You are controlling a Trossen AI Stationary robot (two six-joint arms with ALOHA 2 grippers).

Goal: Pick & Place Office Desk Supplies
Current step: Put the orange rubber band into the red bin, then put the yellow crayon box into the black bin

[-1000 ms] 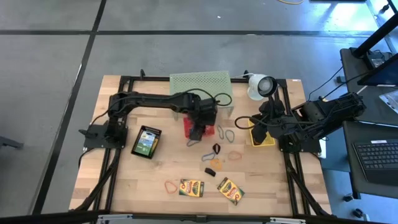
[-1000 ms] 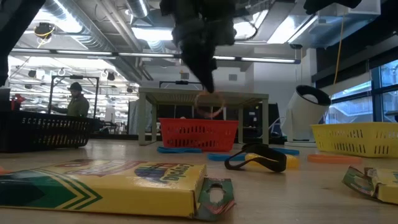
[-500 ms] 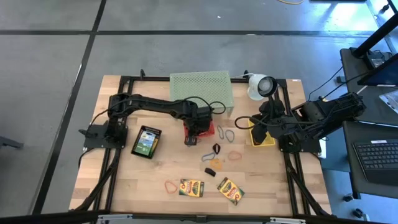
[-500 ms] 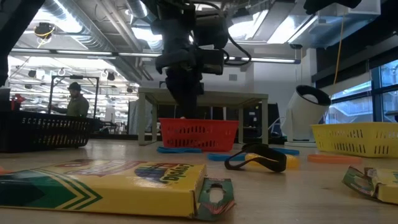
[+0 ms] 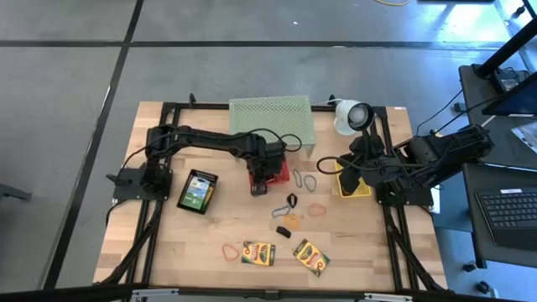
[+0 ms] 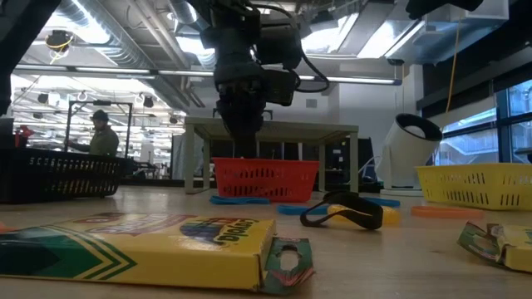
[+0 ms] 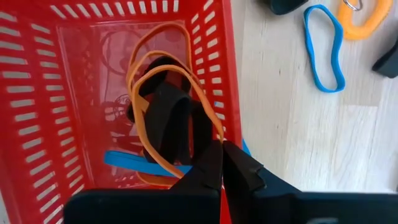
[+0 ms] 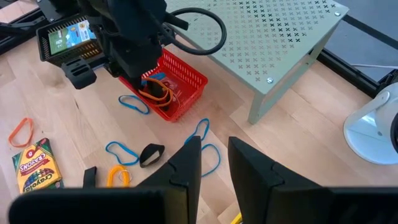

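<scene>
Moved: left claw [image 7: 221, 163] lowered into red basket [image 5: 270, 174], pinched closed | right claw [image 8: 214, 165] parted, idle

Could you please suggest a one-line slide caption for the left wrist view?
Shut left gripper above the red basket, which holds orange rubber bands and a dark clip.

The left arm reaches across toward the middle of the table and bends down at the wrist; its left gripper [image 7: 222, 163] points down, with its two fingers pressed together; the right arm waits folded at the right side; the right gripper [image 8: 214, 163] has a gap between its fingers.
</scene>
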